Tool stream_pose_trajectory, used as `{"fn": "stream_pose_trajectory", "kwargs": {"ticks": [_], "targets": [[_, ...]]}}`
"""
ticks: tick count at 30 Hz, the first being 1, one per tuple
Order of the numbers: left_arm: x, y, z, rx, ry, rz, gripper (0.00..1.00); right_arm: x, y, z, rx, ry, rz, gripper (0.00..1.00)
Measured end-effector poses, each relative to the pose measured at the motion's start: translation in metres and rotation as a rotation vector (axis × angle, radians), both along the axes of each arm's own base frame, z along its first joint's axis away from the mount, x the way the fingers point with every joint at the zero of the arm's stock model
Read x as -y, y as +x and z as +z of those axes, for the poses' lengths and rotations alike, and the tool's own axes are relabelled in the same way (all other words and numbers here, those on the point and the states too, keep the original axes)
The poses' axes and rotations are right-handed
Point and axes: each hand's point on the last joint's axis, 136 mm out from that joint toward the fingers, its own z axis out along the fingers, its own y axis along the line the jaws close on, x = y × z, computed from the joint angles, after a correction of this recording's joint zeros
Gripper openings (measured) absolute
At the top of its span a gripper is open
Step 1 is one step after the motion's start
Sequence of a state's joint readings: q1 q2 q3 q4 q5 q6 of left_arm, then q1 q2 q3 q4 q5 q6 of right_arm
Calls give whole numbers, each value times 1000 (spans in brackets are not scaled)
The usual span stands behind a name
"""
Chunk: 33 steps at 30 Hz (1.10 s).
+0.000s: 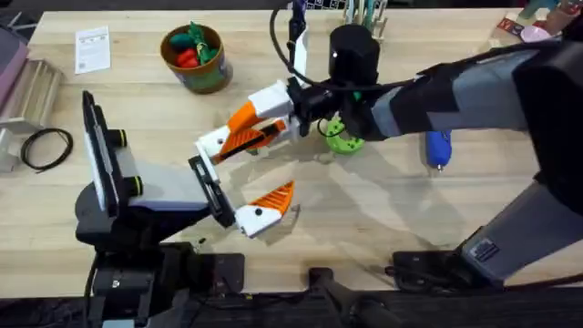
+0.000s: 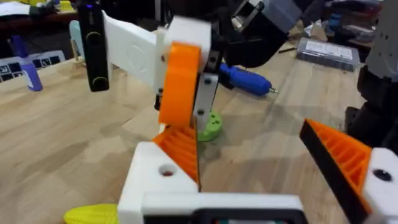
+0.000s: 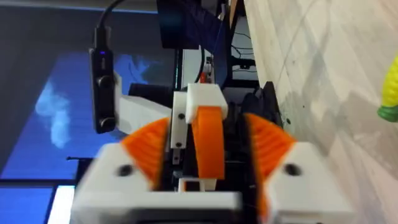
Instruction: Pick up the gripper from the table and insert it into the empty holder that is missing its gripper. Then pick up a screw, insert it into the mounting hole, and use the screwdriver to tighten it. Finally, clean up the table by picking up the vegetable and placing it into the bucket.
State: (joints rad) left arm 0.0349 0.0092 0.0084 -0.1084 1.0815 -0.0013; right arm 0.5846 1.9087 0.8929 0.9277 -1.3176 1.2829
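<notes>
The orange gripper (image 3: pixel 208 140) sits against the white holder (image 3: pixel 199 96), which hangs from a white bracket with a black camera. My right gripper (image 3: pixel 208 134) straddles them, pads apart, with a dark gap on one side; it reaches in from the right (image 1: pixel 264 107). Open and holding nothing, my left gripper (image 1: pixel 284 162) has one orange pad just under my right gripper's finger. The blue screwdriver (image 1: pixel 439 148) lies on the table to the right. Beside my left finger lies the yellow vegetable (image 2: pixel 93 214), also seen from the right wrist (image 3: pixel 390 93). The bucket (image 1: pixel 194 56) stands far left.
A green disc (image 1: pixel 344 137) sits on the table under the right arm. The bucket holds red and green toy vegetables. A paper card (image 1: pixel 93 47) and a coiled black cable (image 1: pixel 46 148) lie at the left. A black stand (image 1: pixel 100 164) rises near the left arm.
</notes>
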Motion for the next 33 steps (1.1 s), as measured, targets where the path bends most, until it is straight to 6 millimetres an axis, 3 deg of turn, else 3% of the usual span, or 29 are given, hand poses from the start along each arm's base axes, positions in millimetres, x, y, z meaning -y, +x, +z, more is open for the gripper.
{"fn": "stream_pose_trajectory", "kwargs": {"ticks": [2, 7, 11, 19, 28, 33], "targets": [[0, 0, 0, 0, 0, -2, 986, -2, -2, 1, 7, 3, 4, 767], [0, -1, 0, -1, -1, -5, 986, 3, 6, -4, 4, -13, -22, 775], [1, -1, 0, -1, -1, -7, 986, 20, 18, 0, -1, -57, -91, 775], [1, -1, 0, -1, -1, -7, 986, 91, 47, 29, 113, -240, -383, 780], [1, -1, 0, -1, -1, -7, 986, 171, 54, 43, 339, -739, -623, 784], [1, -1, 0, -1, -1, -6, 986, 197, 54, 41, 484, -967, -628, 780]]}}
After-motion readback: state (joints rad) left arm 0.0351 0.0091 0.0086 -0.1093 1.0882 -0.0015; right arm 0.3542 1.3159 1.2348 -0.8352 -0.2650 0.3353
